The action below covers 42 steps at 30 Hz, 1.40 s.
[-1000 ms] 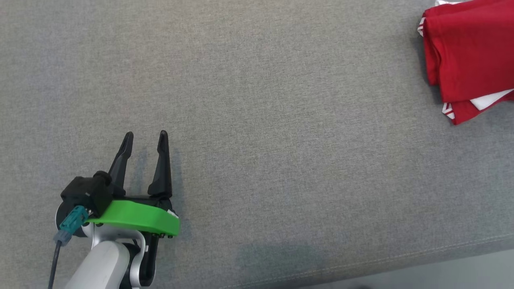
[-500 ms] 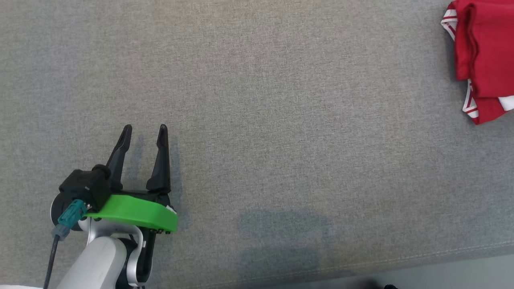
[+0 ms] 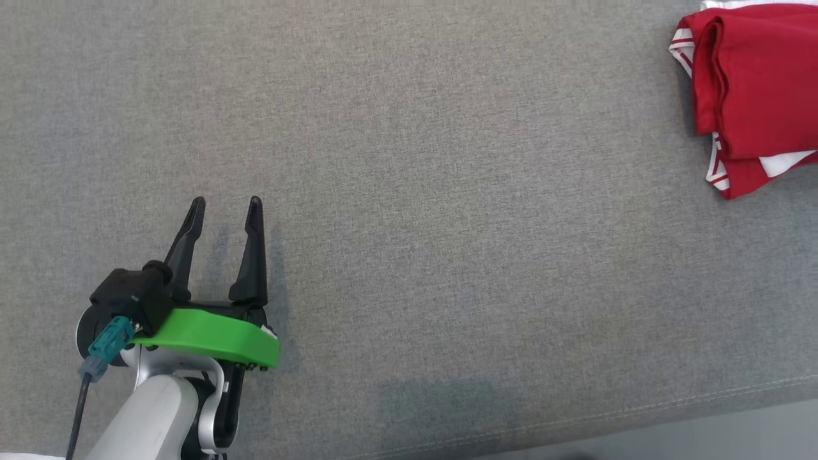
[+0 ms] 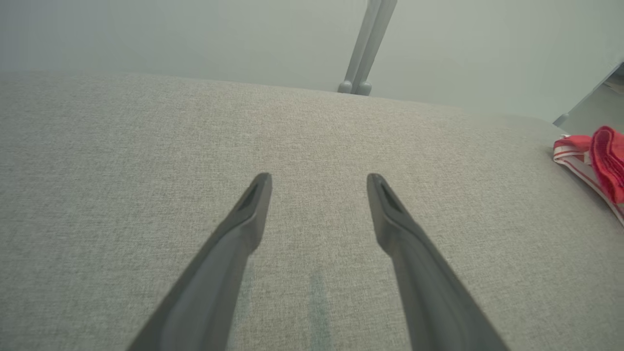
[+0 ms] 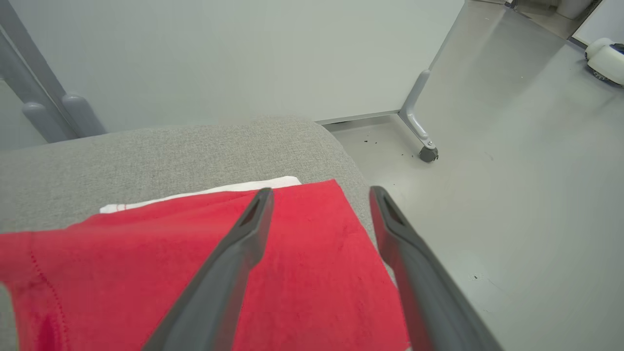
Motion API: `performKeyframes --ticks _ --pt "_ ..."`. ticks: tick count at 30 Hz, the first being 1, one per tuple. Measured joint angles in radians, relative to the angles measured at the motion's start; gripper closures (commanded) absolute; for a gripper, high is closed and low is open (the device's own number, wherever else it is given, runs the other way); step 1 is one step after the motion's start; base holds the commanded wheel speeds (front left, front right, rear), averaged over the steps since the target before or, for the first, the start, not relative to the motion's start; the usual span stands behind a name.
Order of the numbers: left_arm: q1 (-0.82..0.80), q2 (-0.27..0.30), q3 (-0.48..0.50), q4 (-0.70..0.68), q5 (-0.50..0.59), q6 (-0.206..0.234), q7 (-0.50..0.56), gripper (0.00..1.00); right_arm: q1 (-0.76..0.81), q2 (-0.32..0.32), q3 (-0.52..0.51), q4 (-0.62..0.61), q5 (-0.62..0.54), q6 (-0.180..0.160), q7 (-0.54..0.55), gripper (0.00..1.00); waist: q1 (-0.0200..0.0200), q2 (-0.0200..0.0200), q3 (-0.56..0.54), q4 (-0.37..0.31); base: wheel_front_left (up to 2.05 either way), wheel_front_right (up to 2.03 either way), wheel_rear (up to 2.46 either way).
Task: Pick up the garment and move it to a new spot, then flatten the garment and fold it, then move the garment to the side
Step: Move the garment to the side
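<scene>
Though the folded red garment (image 3: 760, 83) lies at 2 o'clock on the grey padded surface (image 3: 447, 191), with left hand (image 3: 226, 203) and right hand (image 5: 320, 192) both spread empty, not all steps look done, some work left.

Garment (image 3: 760, 83) runs off head view's top and right edges; full outline not seen. Right wrist view: garment cropped left and bottom, partly behind right gripper (image 5: 319, 195) fingers (image 5: 234, 263). Pale rounded object (image 5: 604, 61), upper corner, cropped, perhaps a wheel.

Even soft light, faint shadows, sharp.
</scene>
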Motion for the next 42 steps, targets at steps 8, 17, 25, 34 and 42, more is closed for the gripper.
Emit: performKeyframes --ticks 8,17,25,34,42 --pt "-0.008 -0.015 0.000 0.031 -0.017 -0.014 -0.019 0.00 -0.008 0.073 0.137 -0.032 0.041 0.000 -0.031 0.00 0.0000 -0.0001 -0.083 -0.022 0.00 0.00 0.00" --pt "-0.006 -0.052 0.038 0.080 -0.034 -0.017 -0.065 0.00 0.060 0.108 0.332 -0.169 0.177 0.000 -0.058 0.00 0.0000 -0.0003 -0.192 -0.032 0.00 0.00 0.00" --pt "0.055 -0.077 0.065 0.110 -0.010 -0.003 -0.081 0.00 0.236 0.125 0.420 -0.369 0.328 0.000 -0.063 0.00 0.0000 -0.0003 -0.287 -0.027 0.00 0.00 0.00" --pt "0.150 -0.086 0.094 0.126 0.008 0.003 -0.083 0.00 0.519 0.165 0.372 -0.690 0.344 0.000 -0.011 0.00 -0.0001 -0.0003 -0.374 -0.015 0.00 0.00 0.00" --pt "0.219 -0.100 0.123 0.120 0.026 0.007 -0.085 0.00 0.801 0.311 0.280 -1.022 0.244 0.000 0.104 0.00 -0.0001 -0.0004 -0.410 -0.009 0.00 0.00 0.00"
